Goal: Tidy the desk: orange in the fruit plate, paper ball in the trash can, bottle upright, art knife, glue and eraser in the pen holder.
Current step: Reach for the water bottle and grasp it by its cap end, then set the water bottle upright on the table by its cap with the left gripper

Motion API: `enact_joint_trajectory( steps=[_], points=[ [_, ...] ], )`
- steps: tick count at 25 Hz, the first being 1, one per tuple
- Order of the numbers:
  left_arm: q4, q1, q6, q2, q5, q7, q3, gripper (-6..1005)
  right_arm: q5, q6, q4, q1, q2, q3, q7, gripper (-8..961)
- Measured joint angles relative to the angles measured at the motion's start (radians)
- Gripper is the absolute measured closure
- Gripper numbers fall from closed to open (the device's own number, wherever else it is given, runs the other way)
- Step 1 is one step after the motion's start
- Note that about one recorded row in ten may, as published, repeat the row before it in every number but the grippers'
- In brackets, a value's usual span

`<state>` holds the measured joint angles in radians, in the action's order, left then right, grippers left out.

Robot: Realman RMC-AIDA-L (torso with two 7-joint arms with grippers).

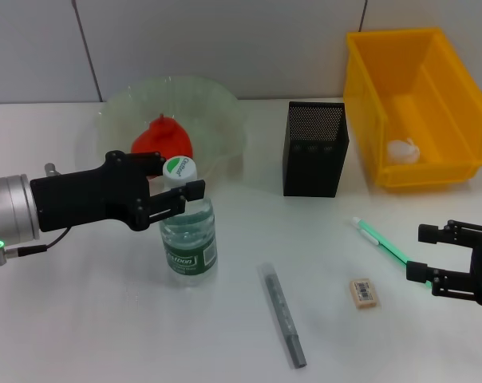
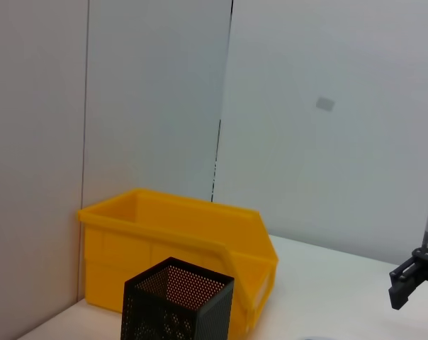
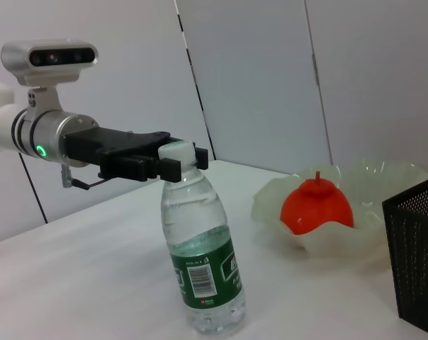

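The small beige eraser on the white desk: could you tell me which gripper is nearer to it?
The right. The right gripper hovers just beside the small beige eraser, over the green pen's end. The left gripper is far across the desk at the clear plastic bottle's neck.

The bottle (image 1: 187, 231) carries a green label (image 1: 190, 257) with white lettering too small to read. Its white cap (image 1: 179, 169) bears a green mark with unreadable script. A barcode shows on the label in the right wrist view.
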<state>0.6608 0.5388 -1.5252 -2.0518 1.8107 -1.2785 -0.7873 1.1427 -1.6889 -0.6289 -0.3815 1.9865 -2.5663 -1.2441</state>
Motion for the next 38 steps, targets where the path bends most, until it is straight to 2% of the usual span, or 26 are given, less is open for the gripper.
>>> enact_joint_trajectory(
  steps=[7, 21, 25, 28, 38],
  points=[
    [0.011, -0.002, -0.01, 0.008, -0.013, -0.004, 0.003, 544, 0.0, 0.001, 0.001, -0.001, 0.0, 0.0, 0.0, 228],
    [0.017, -0.014, 0.037, 0.043, -0.032, -0.026, 0.055, 526, 0.0, 0.002, 0.002, -0.001, 0.0, -0.002, -0.007, 227],
    [0.027, -0.017, 0.057, 0.045, -0.032, -0.03, 0.07, 521, 0.0, 0.002, 0.002, 0.001, 0.0, -0.002, -0.008, 227],
    [0.036, -0.022, 0.069, 0.046, -0.031, -0.03, 0.114, 517, 0.0, 0.002, 0.002, 0.001, 0.0, -0.002, -0.01, 227],
    [0.04, -0.029, 0.117, 0.053, -0.028, -0.033, 0.131, 504, 0.0, 0.002, 0.002, 0.001, 0.0, -0.002, -0.015, 228]
  ],
)
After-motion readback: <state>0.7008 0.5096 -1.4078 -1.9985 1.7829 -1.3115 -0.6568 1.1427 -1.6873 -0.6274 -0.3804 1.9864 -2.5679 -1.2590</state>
